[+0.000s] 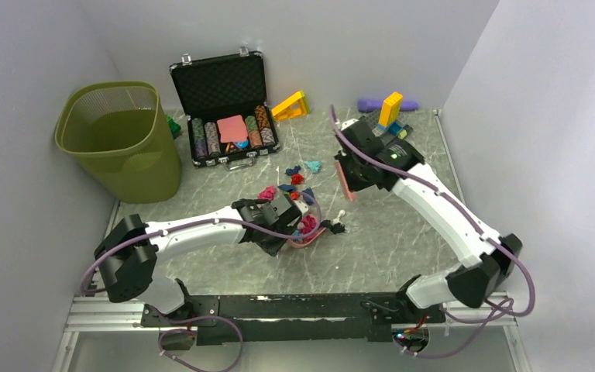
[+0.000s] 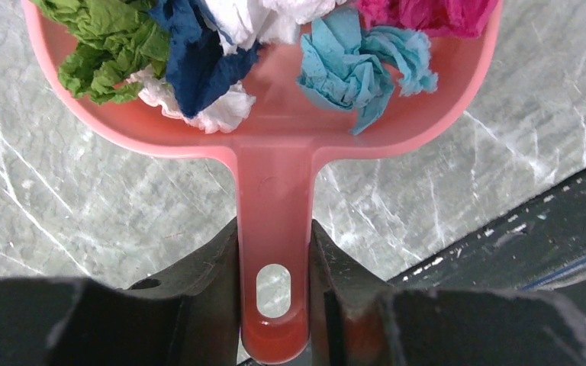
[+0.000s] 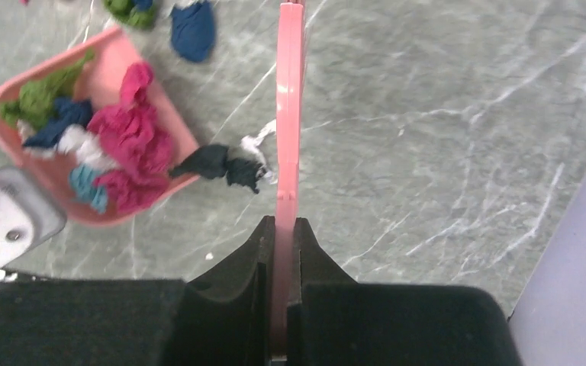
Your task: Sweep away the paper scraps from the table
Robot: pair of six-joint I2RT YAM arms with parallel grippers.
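We show the table (image 1: pixel 403 232), a flat grey-green marble-patterned slab with thin white veins and a metal frame along its near edge. The paper scraps (image 1: pixel 297 178) are small crumpled wads of soft, creased tissue. A loose cluster of red, teal, dark blue and pink ones lies about the table's middle. Others fill the dustpan (image 2: pixel 275 130), a smooth pink plastic scoop with a rounded back wall and a straight handle pierced by 1 oval hole. It sits just nearer the near edge than the loose cluster. In the pan we see a green wad (image 2: pixel 99 46), a dark blue wad (image 2: pixel 191 53), a white wad (image 2: pixel 221 114), a teal wad (image 2: pixel 343 69) and a magenta wad (image 2: pixel 427 15). A black wad (image 3: pixel 221 164) lies at the pan's open lip, with a white shred beside it. The left gripper (image 2: pixel 275 252) is closed narrowly on the dustpan handle, 1 black finger pressing each side. The right gripper (image 3: pixel 284 229) is clamped tight on the blade (image 3: pixel 288 99), a thin, flat, rigid strip of pink plastic seen edge-on, which is held up in the air, clear of the black wad. A green mesh wastebasket (image 1: pixel 120 139) stands at the far left corner. A black foam-lined case (image 1: pixel 225 108) of striped chips lies open by the far edge.
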